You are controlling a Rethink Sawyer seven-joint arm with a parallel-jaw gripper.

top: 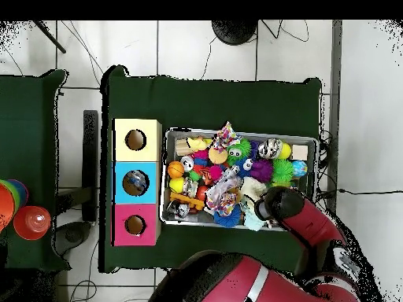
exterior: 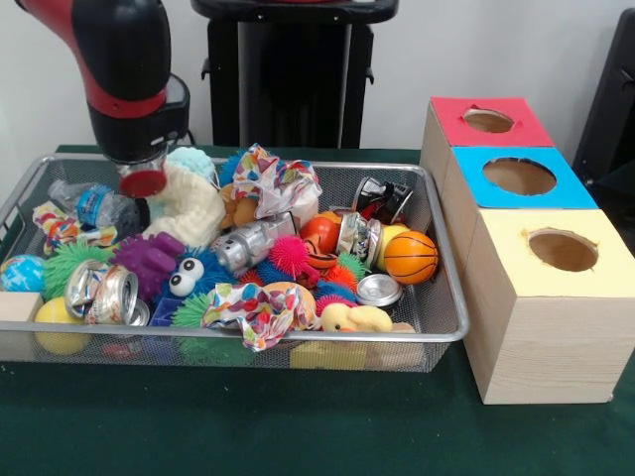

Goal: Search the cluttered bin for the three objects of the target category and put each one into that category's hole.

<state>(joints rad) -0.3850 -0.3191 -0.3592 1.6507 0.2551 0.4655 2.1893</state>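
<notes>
Robot gripper [exterior: 144, 181] hangs over the wire bin [exterior: 442, 327] — grip state unclear — plastic bottle [exterior: 99, 206] just beside it.

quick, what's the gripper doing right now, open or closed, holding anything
Gripper: cannot be told. The arm's end is low over the wire bin, above the plastic bottle; nothing visibly held.

even indoor light, soft shadows, small glints on crushed cans [exterior: 102, 290], front view slightly soft
</notes>
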